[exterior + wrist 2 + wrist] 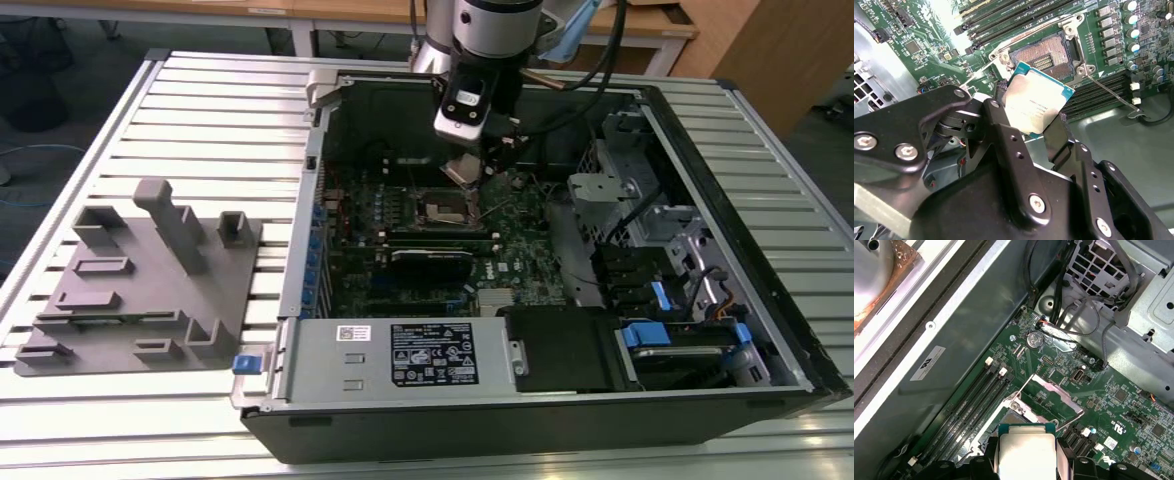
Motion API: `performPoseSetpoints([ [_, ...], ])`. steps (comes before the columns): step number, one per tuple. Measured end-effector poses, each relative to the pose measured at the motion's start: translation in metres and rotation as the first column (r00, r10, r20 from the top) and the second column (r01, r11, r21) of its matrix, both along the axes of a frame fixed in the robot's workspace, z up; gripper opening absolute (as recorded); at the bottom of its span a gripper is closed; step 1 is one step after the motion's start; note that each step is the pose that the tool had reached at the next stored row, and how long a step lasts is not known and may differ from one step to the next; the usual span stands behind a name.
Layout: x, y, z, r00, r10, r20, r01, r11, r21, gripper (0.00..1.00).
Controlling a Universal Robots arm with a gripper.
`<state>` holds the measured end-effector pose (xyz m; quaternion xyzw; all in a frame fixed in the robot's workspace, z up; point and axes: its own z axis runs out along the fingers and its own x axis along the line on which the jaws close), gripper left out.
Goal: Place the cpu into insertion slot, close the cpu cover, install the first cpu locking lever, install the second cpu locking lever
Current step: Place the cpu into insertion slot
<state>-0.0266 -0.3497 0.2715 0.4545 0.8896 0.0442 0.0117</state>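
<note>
Silver-grey metal top, teal-green rim: small flat square cpu (1036, 102), pinched by two opposite edges between the black jaws, clamped tight on it, nothing else in the grip. Tilted in the second wrist view, lid facing the camera, one corner toward the square black insertion slot (1046, 50) with its silvery rim. Hanging over the green motherboard (534, 255) inside the open black computer case (534, 430), near the slot but apart from it, not seated. Slot bare, contact field exposed, nothing in it. Thin silvery square-frame cpu cover (1060, 394) swung up and open in the first wrist view. Thin steel wire locking lever (1109, 92) released, lying out beside the slot; other lever hard to make out. Long black memory slots (1004, 15) running alongside, untouched. No step of the task finished, judging from this: chip in the air, cover open, lever loose. Handling, as a guess: very light, stiff, no flex; smooth lid probably slippery under flat pads, so edge grip sensible. Underside contacts and slot pins likely fragile, easily bent by a skewed or dropped placement; best held by the side edges only, level, corners matched to the slot. Case on a ribbed aluminium counter (200, 110), grey moulded fixture tray (134, 300) on it at the exterior view's left, well apart from the work.
</note>
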Motion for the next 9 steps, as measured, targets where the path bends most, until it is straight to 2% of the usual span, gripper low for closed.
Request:
performPoseSetpoints([
  [9, 0.0000, 0.0000, 0.0000, 1.0000, -0.008, 0.0000, 0.008, 1.0000, 0.0000, 0.54],
])
